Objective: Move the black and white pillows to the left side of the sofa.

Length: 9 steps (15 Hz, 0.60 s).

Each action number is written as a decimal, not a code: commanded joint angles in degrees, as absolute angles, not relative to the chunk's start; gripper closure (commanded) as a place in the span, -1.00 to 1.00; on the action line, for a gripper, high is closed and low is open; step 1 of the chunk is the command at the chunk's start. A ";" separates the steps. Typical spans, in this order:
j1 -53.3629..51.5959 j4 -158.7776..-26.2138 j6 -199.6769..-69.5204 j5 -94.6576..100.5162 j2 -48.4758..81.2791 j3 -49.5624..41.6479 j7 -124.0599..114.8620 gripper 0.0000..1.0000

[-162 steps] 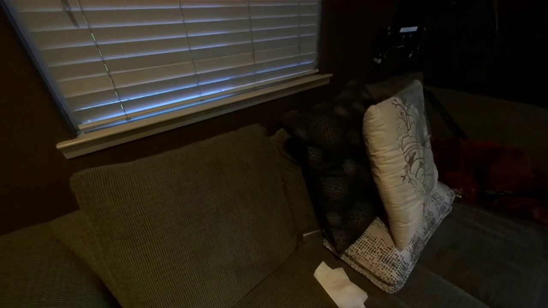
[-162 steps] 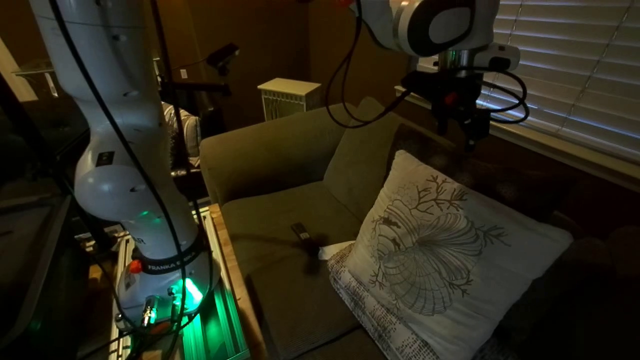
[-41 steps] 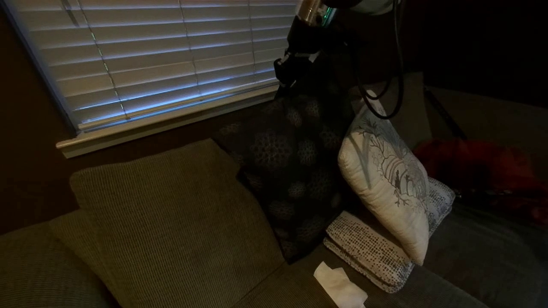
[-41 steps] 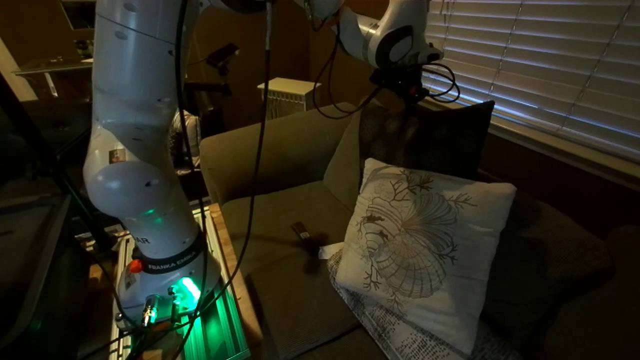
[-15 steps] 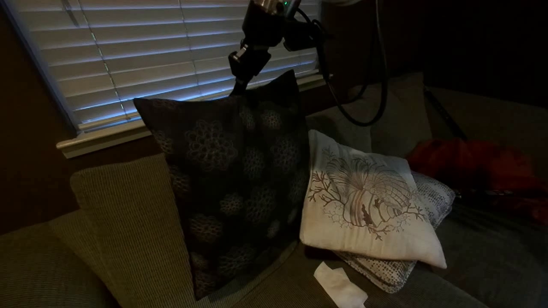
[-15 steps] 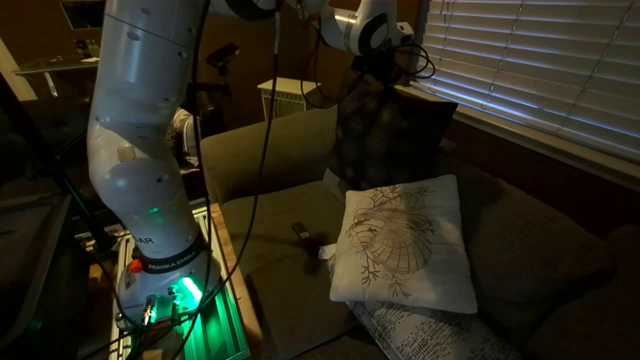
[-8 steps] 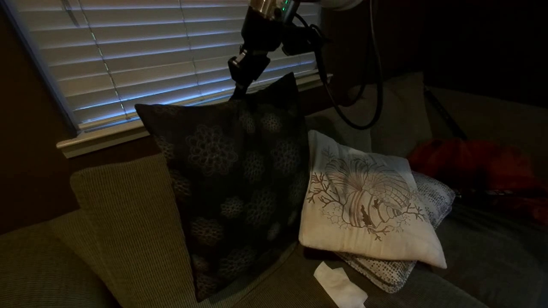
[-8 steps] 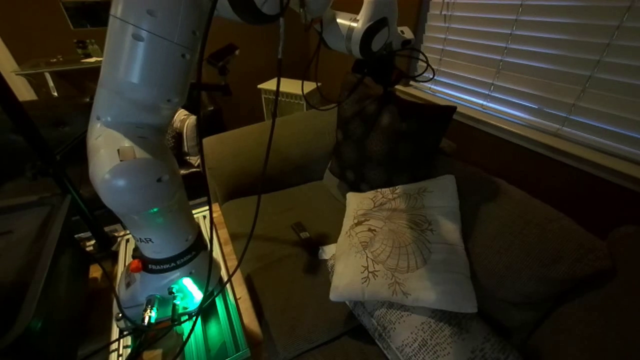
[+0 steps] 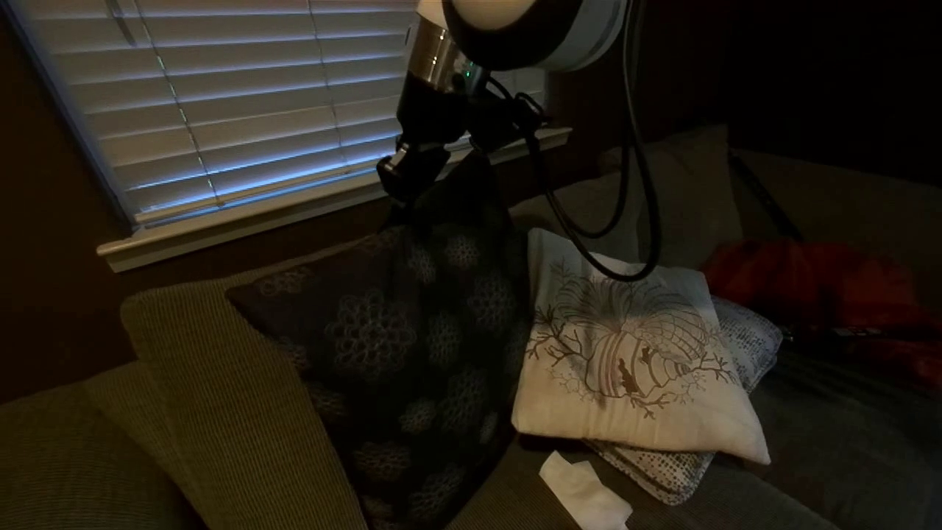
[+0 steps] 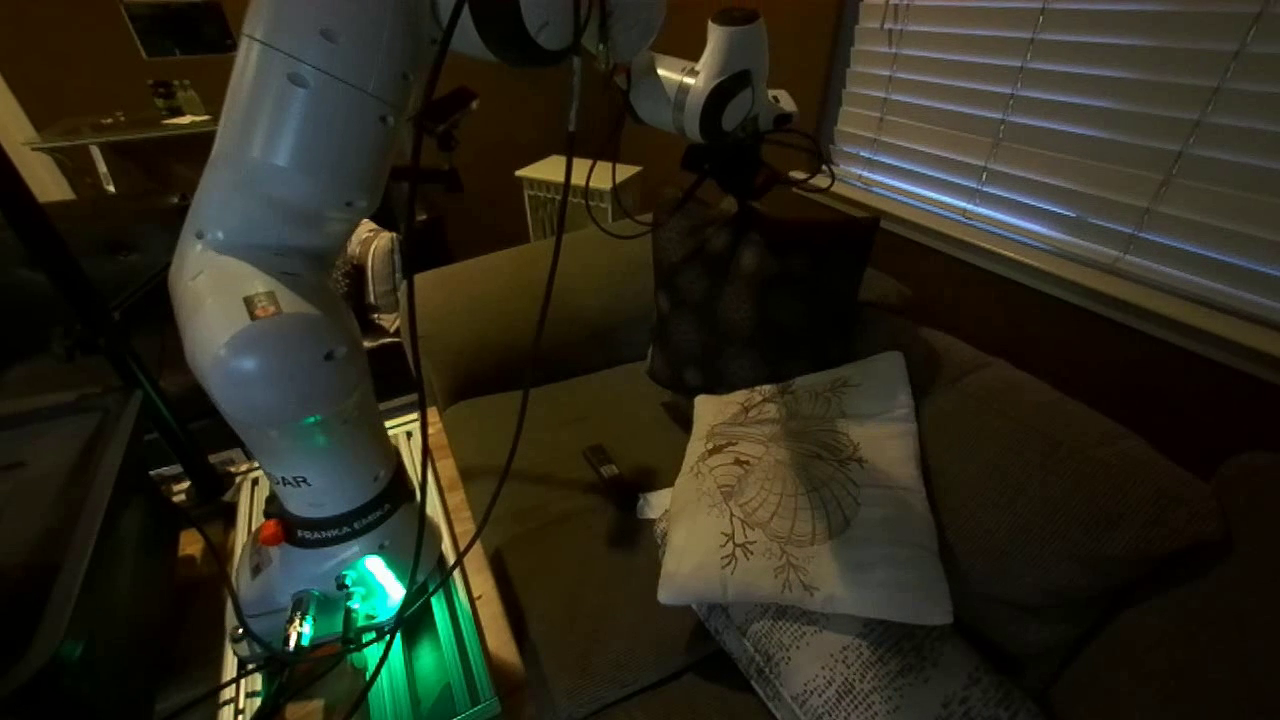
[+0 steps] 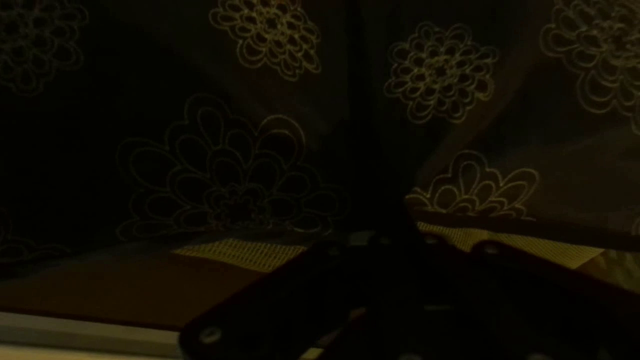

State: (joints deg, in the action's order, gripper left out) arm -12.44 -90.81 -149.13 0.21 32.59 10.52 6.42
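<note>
Nearest, the grey-patterned pillow (image 10: 850, 655) props up the white pillow (image 10: 790, 495); beyond, the black pillow (image 10: 765, 290) stands toward the back edge of the sofa (image 10: 575, 560). The gripper (image 9: 398, 213) pinches that pillow's top, likely to steer it upright towards the armrest (image 10: 535, 310) corner.

On the big brown sofa (image 10: 570, 590) lies a dotted pillow (image 9: 666, 475). Just left of it is a white scrap (image 9: 585, 489), right of it a red cloth (image 9: 813, 287), and farther left a small dark thing (image 10: 602, 464).

both exterior views look down on the sofa (image 10: 570, 570); 1 wrist view closely faces the black pillow (image 11: 300, 115).
</note>
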 commanded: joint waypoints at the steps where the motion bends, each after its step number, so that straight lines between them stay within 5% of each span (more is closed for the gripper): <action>1: -12.53 -89.18 -149.33 -0.60 33.15 12.54 7.83 0.99; 9: -13.11 -88.19 -150.18 -1.11 34.13 14.90 8.09 0.99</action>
